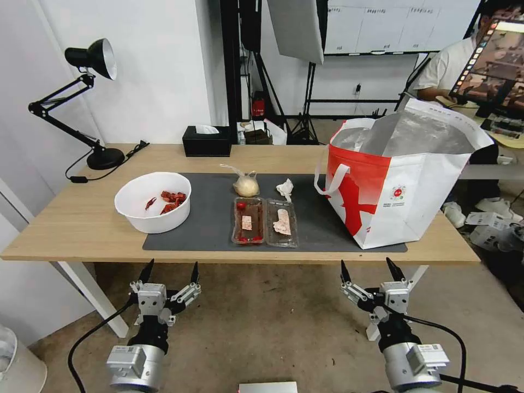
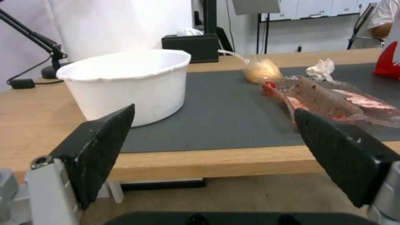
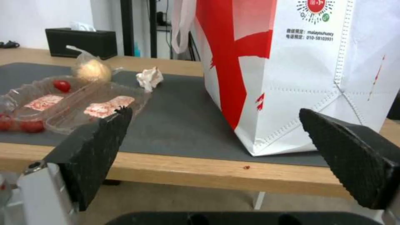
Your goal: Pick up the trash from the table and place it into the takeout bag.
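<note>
The long light-wood table (image 1: 82, 224) carries the big white and red takeout bag (image 1: 404, 185) at its right end. On the dark grey mat (image 1: 316, 218) stand the white round bowl (image 1: 153, 203), the clear plastic food tray (image 1: 265, 221), the knotted clear bag (image 1: 245, 184) and the crumpled white tissue (image 1: 285, 189). The left tool (image 1: 170, 271) and right tool (image 1: 370, 268) hang before the table edge, both spread and holding nothing.

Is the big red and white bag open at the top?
Open. The big boxy white takeout bag with the red patch stands upright on the mat, its mouth gaping wide so the silver foil lining shows inside.
</note>
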{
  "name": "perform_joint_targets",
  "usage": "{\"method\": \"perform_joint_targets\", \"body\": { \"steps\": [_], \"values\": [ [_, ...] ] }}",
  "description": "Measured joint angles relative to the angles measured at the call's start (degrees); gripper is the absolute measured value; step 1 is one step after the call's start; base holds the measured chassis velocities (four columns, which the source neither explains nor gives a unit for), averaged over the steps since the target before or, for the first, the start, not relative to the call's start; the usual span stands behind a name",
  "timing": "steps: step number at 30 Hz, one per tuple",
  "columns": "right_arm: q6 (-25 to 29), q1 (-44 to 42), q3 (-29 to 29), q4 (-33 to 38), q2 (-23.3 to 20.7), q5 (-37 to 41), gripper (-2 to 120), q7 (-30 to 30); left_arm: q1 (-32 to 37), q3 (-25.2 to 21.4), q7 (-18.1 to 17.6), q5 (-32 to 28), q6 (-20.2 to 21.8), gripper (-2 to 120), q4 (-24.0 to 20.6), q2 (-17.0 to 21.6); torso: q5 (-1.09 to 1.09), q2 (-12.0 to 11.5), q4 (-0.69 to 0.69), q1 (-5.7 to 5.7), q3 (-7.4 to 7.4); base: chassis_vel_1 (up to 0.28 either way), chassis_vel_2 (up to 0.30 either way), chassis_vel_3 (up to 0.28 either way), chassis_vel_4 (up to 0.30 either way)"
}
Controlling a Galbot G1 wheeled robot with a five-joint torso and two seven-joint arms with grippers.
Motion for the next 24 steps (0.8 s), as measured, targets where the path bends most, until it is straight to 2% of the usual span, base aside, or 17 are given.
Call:
{"method": "perform_joint_targets", "body": {
  "steps": [24],
  "values": [
    [-0.10, 0.08, 0.00, 0.00, -0.21, 0.16, 100, 0.00, -0.02, 0.00, -0.08, -0.19, 0.17, 100, 0.00, 0.05, 0.00, 0.00, 0.00, 0.00, 0.00, 0.000, 0.000, 0.000, 0.000]
  ]
}}
